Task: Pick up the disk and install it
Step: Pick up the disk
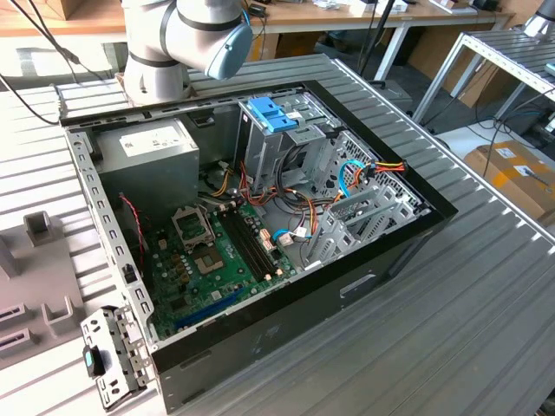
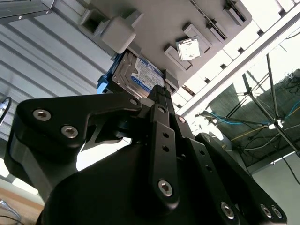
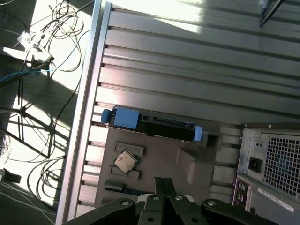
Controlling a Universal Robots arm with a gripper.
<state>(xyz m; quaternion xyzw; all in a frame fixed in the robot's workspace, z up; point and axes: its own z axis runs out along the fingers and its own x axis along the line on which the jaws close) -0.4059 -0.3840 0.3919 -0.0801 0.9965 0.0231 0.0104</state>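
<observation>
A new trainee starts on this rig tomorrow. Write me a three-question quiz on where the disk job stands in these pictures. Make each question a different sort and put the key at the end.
1. True or false: the disk already sits inside the computer case.
2. Which of these lies on the grey tray near the disk? A) a square silvery chip B) a screwdriver C) a fan
3. Fill in: the pincer is apart from the disk, whose end rails are ____ in colour.

Key
1. False: the disk lies on the grey tray, outside the case.
2. A
3. blue
</observation>
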